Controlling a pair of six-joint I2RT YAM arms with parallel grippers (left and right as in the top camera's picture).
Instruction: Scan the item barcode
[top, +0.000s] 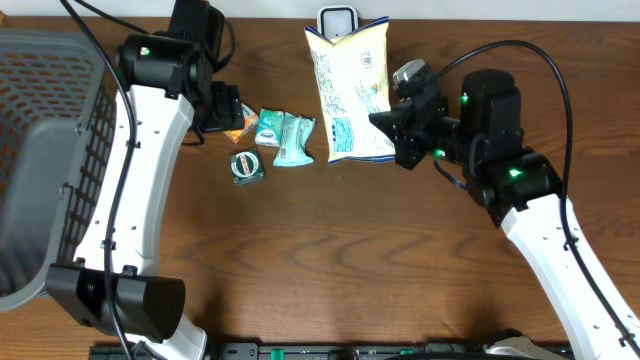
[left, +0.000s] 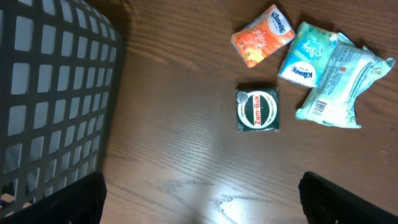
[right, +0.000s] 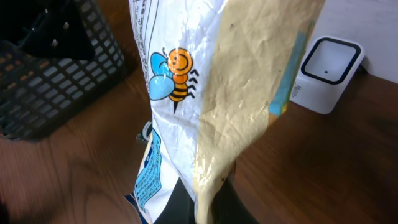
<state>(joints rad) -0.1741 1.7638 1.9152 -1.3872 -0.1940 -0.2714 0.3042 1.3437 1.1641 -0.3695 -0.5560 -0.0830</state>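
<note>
My right gripper (top: 392, 128) is shut on the edge of a white and tan snack bag (top: 350, 92) printed with a bee (right: 177, 78), holding it lifted beside the white barcode scanner (top: 337, 19) at the table's back edge. In the right wrist view the bag (right: 211, 93) fills the middle, pinched between the dark fingers (right: 180, 205), with the scanner (right: 326, 73) to its right. My left gripper (left: 202, 205) hangs open over bare wood, left of a green Zam-Buk tin (left: 257, 110), an orange tissue pack (left: 262, 36) and two pale green packs (left: 323, 74).
A dark mesh basket (top: 50, 150) stands at the table's left, and its wall (left: 50, 93) runs close to my left gripper. The small items (top: 265, 140) lie in a cluster between the two arms.
</note>
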